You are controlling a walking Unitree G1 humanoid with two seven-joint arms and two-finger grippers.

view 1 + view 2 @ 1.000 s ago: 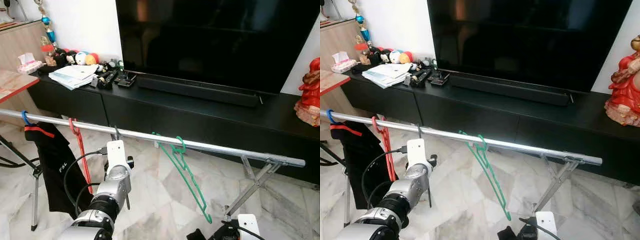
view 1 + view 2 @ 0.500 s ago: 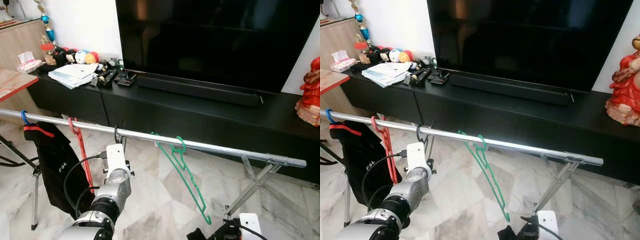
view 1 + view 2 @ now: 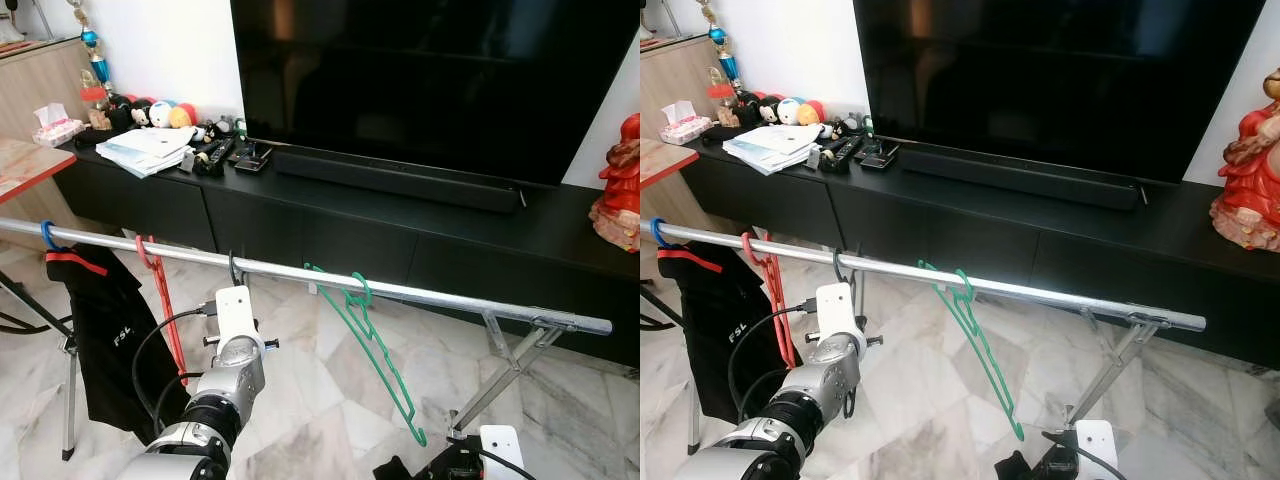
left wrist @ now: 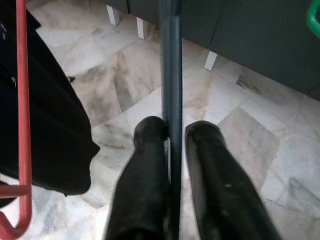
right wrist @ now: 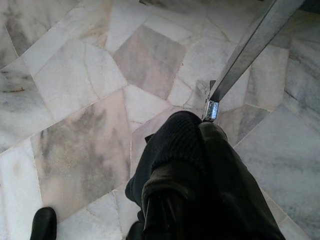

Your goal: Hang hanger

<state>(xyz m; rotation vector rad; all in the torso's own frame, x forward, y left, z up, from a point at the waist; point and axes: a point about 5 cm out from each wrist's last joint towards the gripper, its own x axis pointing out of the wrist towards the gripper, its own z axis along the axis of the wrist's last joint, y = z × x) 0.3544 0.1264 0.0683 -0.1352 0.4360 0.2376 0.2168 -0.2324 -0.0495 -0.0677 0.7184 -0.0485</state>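
Note:
A dark hanger's hook (image 3: 232, 268) sits over the silver rail (image 3: 450, 298), between a red hanger (image 3: 160, 300) and a green hanger (image 3: 375, 350). Just below the rail, my left gripper (image 4: 175, 131) is shut on the dark hanger's thin bar (image 4: 171, 65), with a black finger (image 4: 150, 150) on each side of it. My left wrist (image 3: 235, 330) is raised under the hook. My right gripper (image 5: 195, 120) hangs low by the rack's leg (image 5: 250, 55), fingers together and holding a piece of black cloth.
A black garment (image 3: 105, 330) on a blue hanger hangs at the rail's left end. Behind the rack are a low black TV cabinet (image 3: 400, 220), a large TV (image 3: 430, 80) and a red figurine (image 3: 620, 185). Marble floor lies below.
My left wrist has dipped slightly under the rail and shifted a touch right. The dark hook stays on the rail. The right arm has not moved.

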